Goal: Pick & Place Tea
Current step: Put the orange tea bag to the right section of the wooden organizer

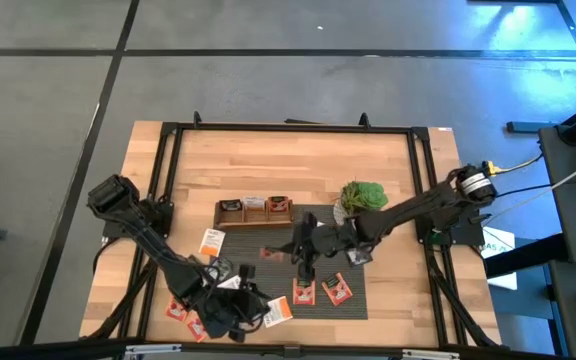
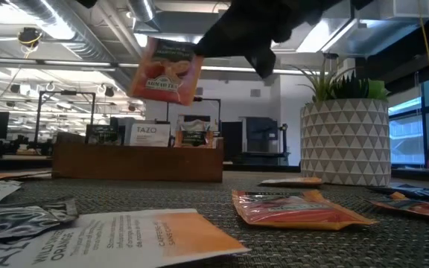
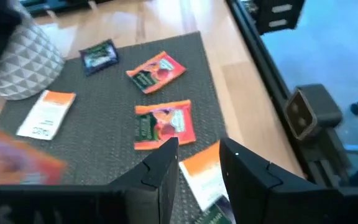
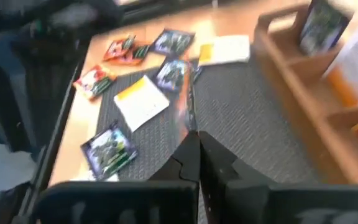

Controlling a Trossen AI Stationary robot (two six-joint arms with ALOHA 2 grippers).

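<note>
Office ceiling lights ran behind the butcher-block table [image 1: 298, 160], where a dark mat [image 1: 353, 305] lay just in front of the tray [image 1: 255, 211]. One orange-red sachet [image 2: 165, 69] hung in the air above the mat, pinched by its top edge in the right gripper [image 4: 194, 140], whose fingers were pressed fully together on it. It hung flat face toward the tray, the long axis of its held edge roughly level. The tray stood just beyond it, across the mat, so the carry pointed straight that way. The right arm was plainly the nearer to the tray. The left gripper [image 3: 197, 155] hovered over the sachets [image 3: 163, 124] at the mat's far corner from the tray, fingers parted and empty. The plant [image 1: 362, 196] sat well clear of the tray's end.
</note>
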